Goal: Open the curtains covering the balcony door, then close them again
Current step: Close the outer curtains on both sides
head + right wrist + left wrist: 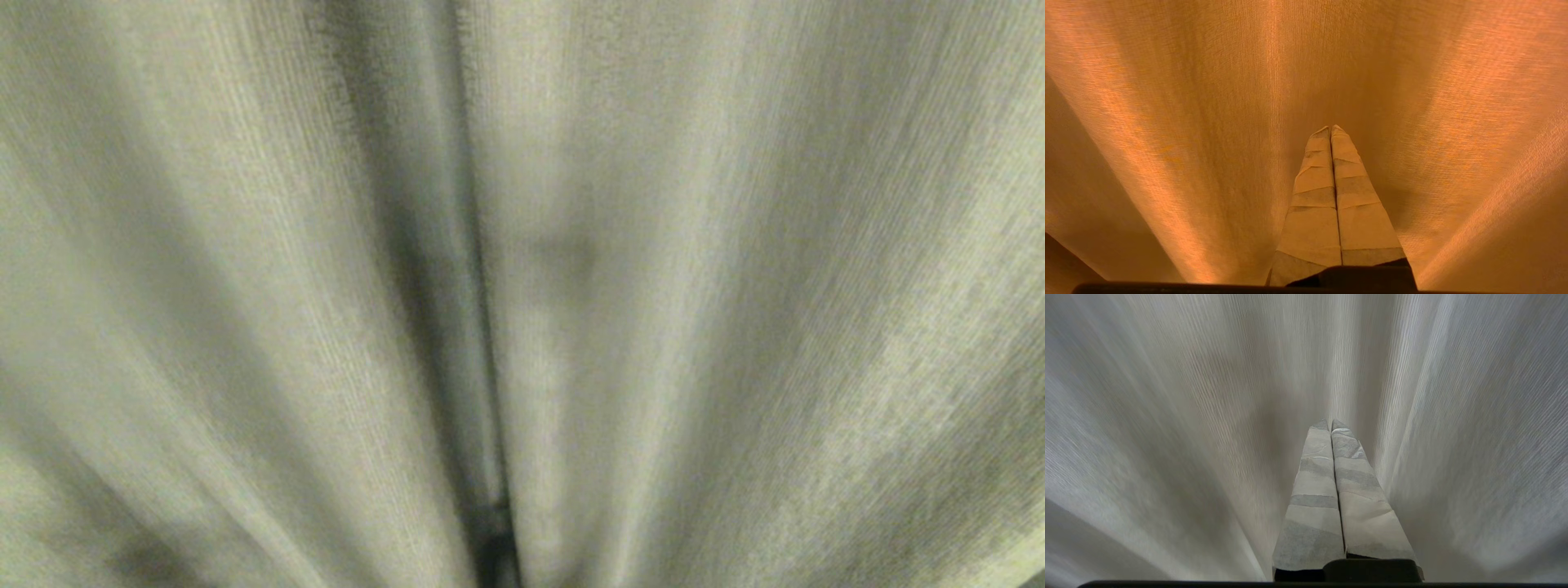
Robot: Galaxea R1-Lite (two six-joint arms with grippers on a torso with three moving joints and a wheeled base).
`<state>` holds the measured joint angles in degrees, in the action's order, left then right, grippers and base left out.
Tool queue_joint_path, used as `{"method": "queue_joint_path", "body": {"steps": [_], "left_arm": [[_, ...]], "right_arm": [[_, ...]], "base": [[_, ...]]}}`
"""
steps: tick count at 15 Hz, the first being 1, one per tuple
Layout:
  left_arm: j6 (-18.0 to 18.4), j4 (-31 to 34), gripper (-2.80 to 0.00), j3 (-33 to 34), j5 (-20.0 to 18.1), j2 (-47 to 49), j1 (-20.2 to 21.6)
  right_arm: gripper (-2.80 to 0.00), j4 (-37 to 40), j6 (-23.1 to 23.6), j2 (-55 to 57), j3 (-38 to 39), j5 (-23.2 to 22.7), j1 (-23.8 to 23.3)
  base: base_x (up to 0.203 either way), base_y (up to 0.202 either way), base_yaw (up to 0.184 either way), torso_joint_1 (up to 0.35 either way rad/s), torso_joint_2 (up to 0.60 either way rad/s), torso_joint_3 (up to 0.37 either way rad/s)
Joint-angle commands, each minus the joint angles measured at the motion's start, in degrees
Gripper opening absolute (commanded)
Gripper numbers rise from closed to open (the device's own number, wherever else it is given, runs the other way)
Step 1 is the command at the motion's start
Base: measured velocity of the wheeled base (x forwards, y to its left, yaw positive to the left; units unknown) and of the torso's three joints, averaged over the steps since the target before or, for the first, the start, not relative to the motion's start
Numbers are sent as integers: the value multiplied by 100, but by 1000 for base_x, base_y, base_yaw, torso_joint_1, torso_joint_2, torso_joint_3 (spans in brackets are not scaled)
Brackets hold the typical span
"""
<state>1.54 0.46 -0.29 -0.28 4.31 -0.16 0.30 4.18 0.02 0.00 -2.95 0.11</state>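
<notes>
The curtains (735, 286) fill the head view in soft, limp folds that meet at a dark seam, likely light but slippery, best pinched at that seam edge, while the left gripper (1331, 424) and right gripper (1330, 129), fingertips pressed together and empty, point at the cloth.

I see the curtains (735, 286) drawn shut and filling my head view with cream-beige woven cloth hanging in deep vertical pleats, two folds meeting at a dark narrow seam down the middle, while my left wrist view shows paler, thinner white cloth, also pleated.
</notes>
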Motion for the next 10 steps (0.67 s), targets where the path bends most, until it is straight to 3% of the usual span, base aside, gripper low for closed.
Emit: {"method": "queue_joint_path", "body": {"steps": [1,10], "left_arm": [[-4,6,-280,-3,1,-429,16],[-66,-55,-280,20,1,-431,16]], "right_arm": [[-280,-3,4,-2,0,-4,7],[-280,1,4,-2,0,-4,0]], "base": [[0,0,0,0,0,0],[0,0,0,0,0,0]]}}
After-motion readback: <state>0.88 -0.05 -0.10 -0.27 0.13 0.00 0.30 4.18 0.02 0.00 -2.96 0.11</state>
